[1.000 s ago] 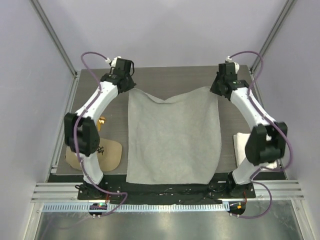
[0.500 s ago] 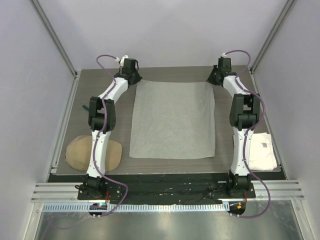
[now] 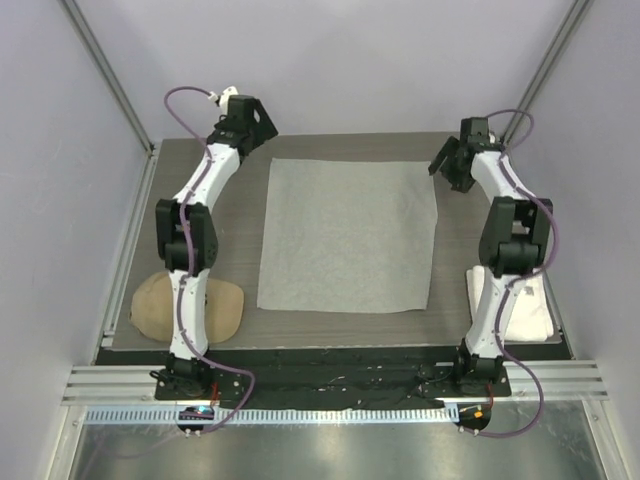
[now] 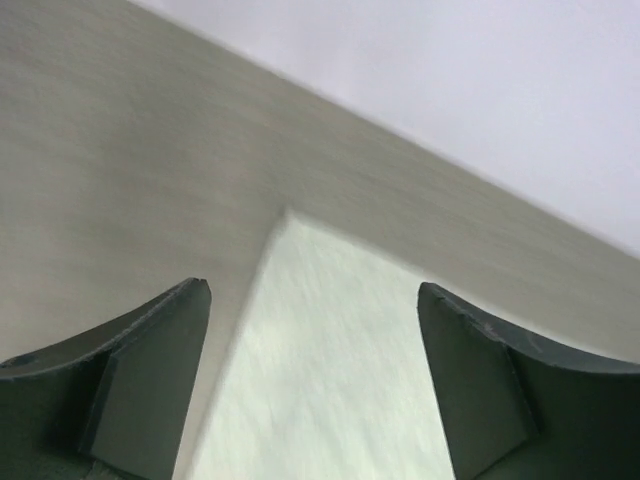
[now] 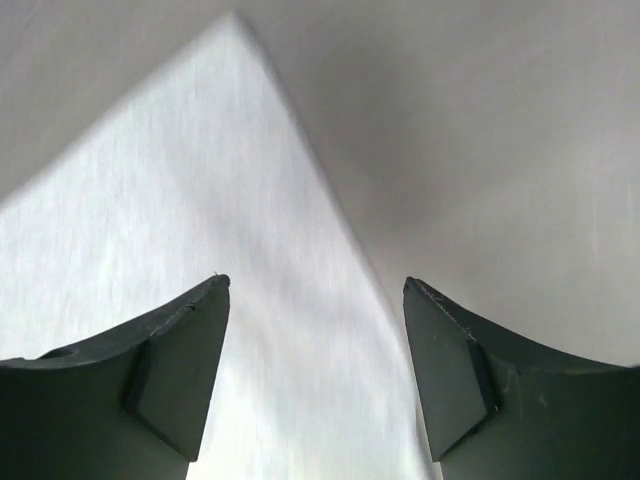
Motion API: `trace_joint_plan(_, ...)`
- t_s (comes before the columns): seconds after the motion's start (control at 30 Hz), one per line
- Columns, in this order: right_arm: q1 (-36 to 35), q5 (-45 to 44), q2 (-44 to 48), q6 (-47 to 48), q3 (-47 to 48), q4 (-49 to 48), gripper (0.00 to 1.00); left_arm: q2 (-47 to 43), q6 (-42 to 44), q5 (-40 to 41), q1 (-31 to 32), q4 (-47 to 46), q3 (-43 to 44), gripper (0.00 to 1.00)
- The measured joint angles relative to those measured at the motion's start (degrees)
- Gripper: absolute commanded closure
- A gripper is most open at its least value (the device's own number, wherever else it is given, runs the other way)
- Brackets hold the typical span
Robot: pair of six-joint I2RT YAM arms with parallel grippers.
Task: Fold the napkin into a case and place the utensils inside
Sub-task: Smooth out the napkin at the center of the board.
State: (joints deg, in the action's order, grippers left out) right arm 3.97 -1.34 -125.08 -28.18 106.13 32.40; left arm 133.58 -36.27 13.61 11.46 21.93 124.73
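**Napkin flat, both grippers let go**

Since half a second ago both arms have pulled back from the far corners and the jaws have gone from pinched to spread. The napkin (image 3: 348, 235) lies flat mid-bench (image 3: 455, 270), uncreased. The left gripper (image 3: 255, 125) hangs off its far-left corner, the right gripper (image 3: 447, 168) just off the far-right one, both holding nothing. Each wrist view shows a free corner above the gap.

To do the release well, I'd retreat straight up so neither corner drags. For the first fold, take matching corners evenly.

The cloth is near square, so I see no real long axis. Its edges run roughly parallel to the bench edges. I can't see the utensils in any view.
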Motion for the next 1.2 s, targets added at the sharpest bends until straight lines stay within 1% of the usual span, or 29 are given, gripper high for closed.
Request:
trace_joint_plan(0.07,-1.5,-0.5,9.4,-1.6,-10.3,0.3,0.25,-7.5,-1.5,-0.7,2.4,2.2,-6.8,0.18)
trace_joint_plan(0.1,-2.7,-0.8,13.9,-2.2,-14.9,0.9,0.25,-12.7,-2.9,-1.5,4.3,1.1,-12.9,0.19)
trace_joint_plan(0.13,-4.2,-0.9,18.3,-2.6,-19.4,0.9,0.24,-17.0,-3.9,-2.7,6.2,1.0,-17.5,0.22)
trace_joint_plan(0.17,-5.6,-1.1,22.4,-2.9,-23.5,0.6,0.23,-20.9,-4.5,-3.8,8.5,1.1,-21.9,0.22)
trace_joint_plan(0.2,-7.2,-1.3,28.4,-3.3,-30.2,1.1,0.23,-24.2,-5.3,-4.9,10.9,0.5,-25.8,0.23)
trace_joint_plan(0.23,-8.5,-1.3,29.0,-3.3,-30.8,1.3,0.23,-27.4,-5.6,-6.2,13.3,-0.3,-29.8,0.23)
trace_joint_plan(0.33,-11.6,-0.7,38.8,-3.8,-43.9,-0.1,0.22,-34.3,-5.7,-12.4,21.6,-2.7,-41.0,0.26)
trace_joint_plan(0.47,-11.7,-0.2,48.3,-5.6,-58.5,1.6,0.21,-39.1,-5.2,-18.4,30.6,-4.5,-52.8,0.26)
trace_joint_plan(0.5,-11.7,-0.3,50.1,-6.1,-60.7,2.2,0.18,-40.2,-5.1,-19.3,32.1,-4.9,-55.3,0.26)
trace_joint_plan(0.57,-11.8,-0.8,54.1,-7.1,-65.2,2.9,0.18,-43.5,-5.0,-20.9,35.0,-5.1,-60.8,0.26)
trace_joint_plan(0.63,-11.8,-1.0,57.1,-8.1,-68.0,2.8,0.20,-46.9,-5.1,-21.9,36.9,-5.4,-64.6,0.26)
trace_joint_plan(0.7,-11.8,-0.5,57.7,-8.8,-69.6,1.9,0.23,-50.0,-5.3,-22.8,37.5,-5.7,-66.6,0.26)
trace_joint_plan(0.8,-11.8,1.4,55.8,-9.4,-72.2,-0.6,0.34,-53.3,-5.3,-22.9,37.4,-6.2,-67.6,0.26)
trace_joint_plan(0.83,-11.9,1.7,55.6,-9.3,-72.8,-0.9,0.40,-54.1,-5.2,-22.8,37.3,-6.3,-67.6,0.26)
trace_joint_plan(0.9,-11.9,2.4,56.7,-9.3,-73.5,-2.3,0.47,-55.4,-4.9,-22.2,37.3,-6.2,-67.6,0.26)
trace_joint_plan(0.93,-12.0,2.9,57.0,-9.2,-73.7,-2.7,0.56,-55.8,-4.6,-21.9,37.2,-6.0,-67.6,0.25)
trace_joint_plan(0.97,-12.1,3.4,57.2,-9.2,-73.8,-2.9,0.80,-56.2,-4.1,-21.4,37.2,-5.7,-67.5,0.25)
trace_joint_plan(1.0,-12.3,4.0,57.2,-9.2,-73.8,-3.4,0.86,-56.4,-3.8,-20.9,37.2,-5.2,-67.2,0.25)
trace_joint_plan(1.03,-12.7,4.5,57.2,-8.9,-73.7,-4.0,0.88,-56.5,-3.5,-20.4,37.2,-4.5,-66.8,0.25)
trace_joint_plan(1.1,-14.6,4.6,56.6,-9.3,-72.7,-3.6,0.87,-56.5,-2.9,-19.4,37.2,-3.6,-65.8,0.25)
trace_joint_plan(1.2,-19.1,4.9,52.1,-10.1,-66.3,-3.0,0.89,-56.6,-2.3,-18.1,37.2,-2.6,-64.7,0.24)
